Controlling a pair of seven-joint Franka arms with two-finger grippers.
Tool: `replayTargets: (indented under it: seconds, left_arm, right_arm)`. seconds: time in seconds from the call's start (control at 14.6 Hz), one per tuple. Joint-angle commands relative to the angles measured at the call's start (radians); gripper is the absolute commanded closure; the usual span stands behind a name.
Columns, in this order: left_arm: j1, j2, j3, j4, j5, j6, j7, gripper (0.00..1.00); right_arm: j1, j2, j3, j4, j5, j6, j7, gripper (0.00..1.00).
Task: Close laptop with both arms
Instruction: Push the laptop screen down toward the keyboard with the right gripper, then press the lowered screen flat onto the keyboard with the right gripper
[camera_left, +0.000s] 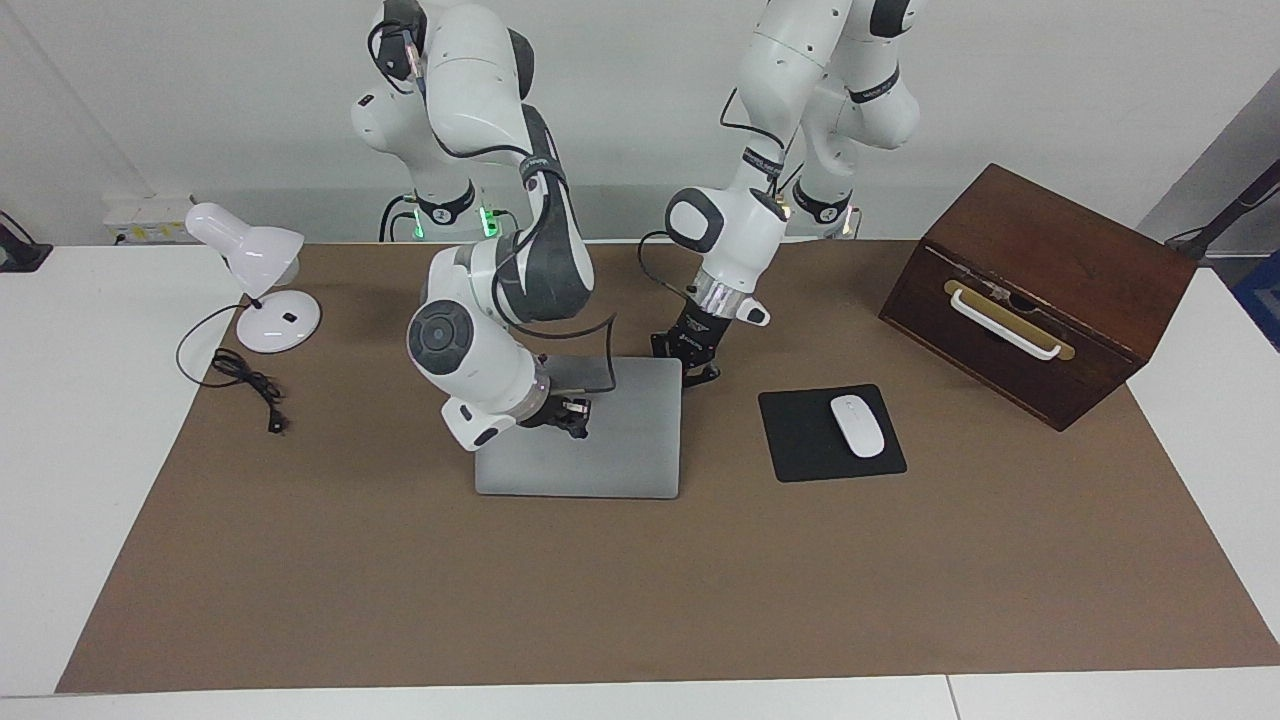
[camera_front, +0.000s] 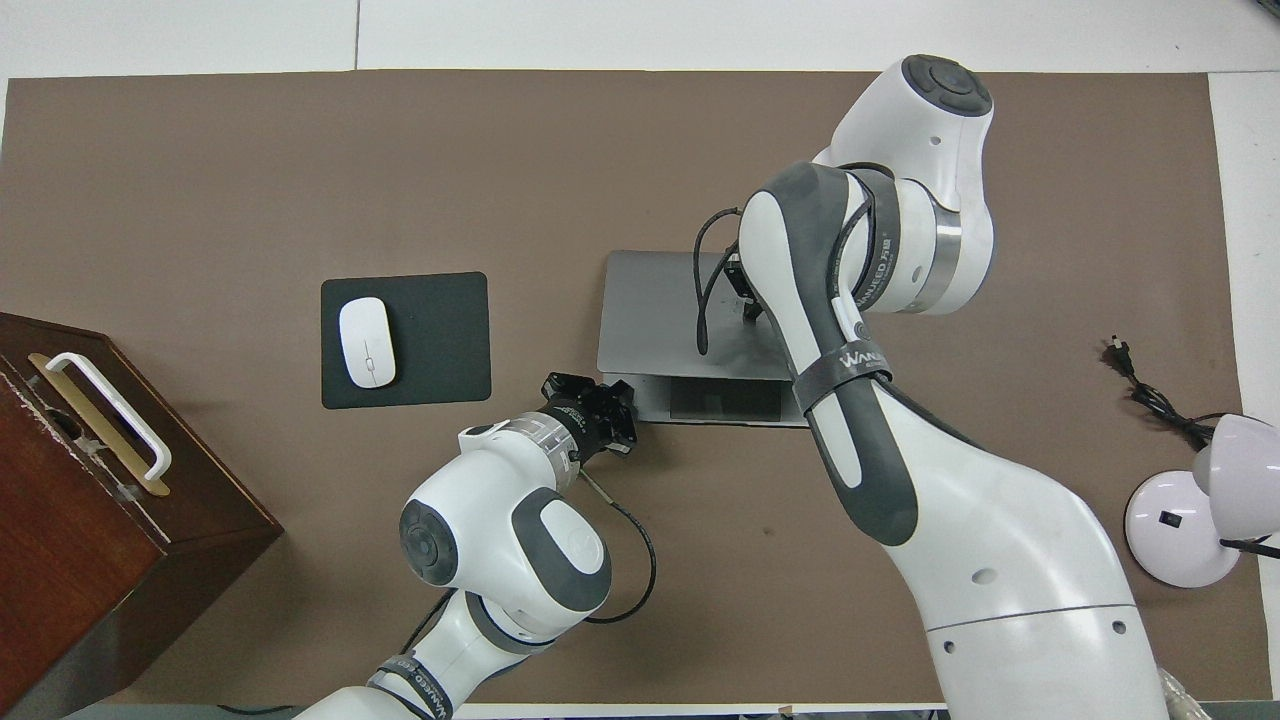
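Observation:
The silver-grey laptop (camera_left: 610, 450) lies on the brown mat with its lid (camera_front: 650, 310) tipped low over the base. Only a strip of the base with the trackpad (camera_front: 725, 400) shows. My right gripper (camera_left: 570, 414) is shut and presses down on top of the lid; in the overhead view its arm hides most of the right gripper (camera_front: 748, 305). My left gripper (camera_left: 695, 366) is shut and sits low at the base's corner nearest the robots, toward the left arm's end. From above, the left gripper (camera_front: 612, 425) sits beside that corner.
A black mouse pad (camera_left: 800, 440) with a white mouse (camera_left: 857, 426) lies beside the laptop toward the left arm's end. A dark wooden box (camera_left: 1040, 290) with a white handle stands at that end. A white desk lamp (camera_left: 262, 290) and its cord (camera_left: 250, 385) sit at the right arm's end.

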Motion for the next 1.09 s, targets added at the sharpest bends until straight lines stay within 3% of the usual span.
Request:
replayTargets:
  seconds: [0.0, 1.03]
  left_arm:
    - [-0.038, 0.008, 0.009, -0.042, -0.029, 0.001, -0.003, 1.00]
    - [-0.051, -0.032, 0.009, -0.087, -0.030, 0.001, -0.003, 1.00]
  right_arm:
    - [0.015, -0.031, -0.007, -0.050, 0.026, -0.014, 0.004, 1.00]
    - [0.042, -0.038, -0.010, -0.132, 0.023, -0.008, 0.015, 1.00]
